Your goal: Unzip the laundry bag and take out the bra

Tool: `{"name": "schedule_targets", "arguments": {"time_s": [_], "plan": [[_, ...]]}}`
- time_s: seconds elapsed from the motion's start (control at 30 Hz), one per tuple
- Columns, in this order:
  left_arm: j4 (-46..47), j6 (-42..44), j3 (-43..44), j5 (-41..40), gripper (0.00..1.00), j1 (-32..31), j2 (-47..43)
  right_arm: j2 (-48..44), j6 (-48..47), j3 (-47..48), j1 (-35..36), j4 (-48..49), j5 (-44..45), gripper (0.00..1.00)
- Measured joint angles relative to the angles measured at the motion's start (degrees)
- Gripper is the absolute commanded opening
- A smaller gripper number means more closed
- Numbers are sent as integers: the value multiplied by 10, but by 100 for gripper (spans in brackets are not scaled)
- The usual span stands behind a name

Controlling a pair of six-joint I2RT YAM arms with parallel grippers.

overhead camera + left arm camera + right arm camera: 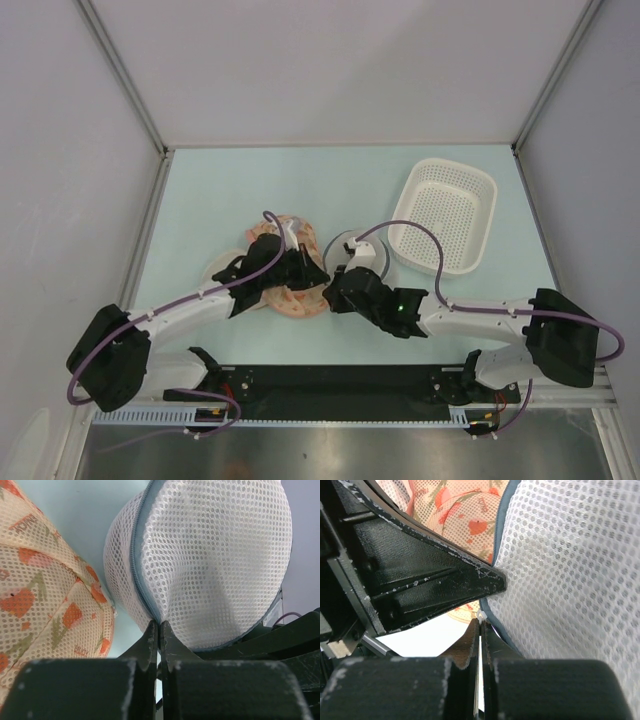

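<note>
The laundry bag, white mesh with a dark zipper band, is held up between both grippers. In the top view much of the laundry bag shows behind the right gripper. My left gripper is shut on the zipper band at the bag's rim; in the top view the left gripper sits over the peach floral item. My right gripper is shut on the small white zipper pull beside the bag's mesh. The right gripper meets the left one at the table's middle. The black bra is hidden.
A peach-orange floral padded item lies under the left gripper and shows in the left wrist view. A white perforated basket stands at the back right. A white edge shows under the left arm.
</note>
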Motion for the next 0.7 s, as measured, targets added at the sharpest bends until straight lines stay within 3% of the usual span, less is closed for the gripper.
{"name": "schedule_targets", "arguments": {"time_s": [0.7], "plan": [[-39, 44, 50, -13, 0, -1, 29, -155, 35, -69, -1, -114, 54, 0]]}}
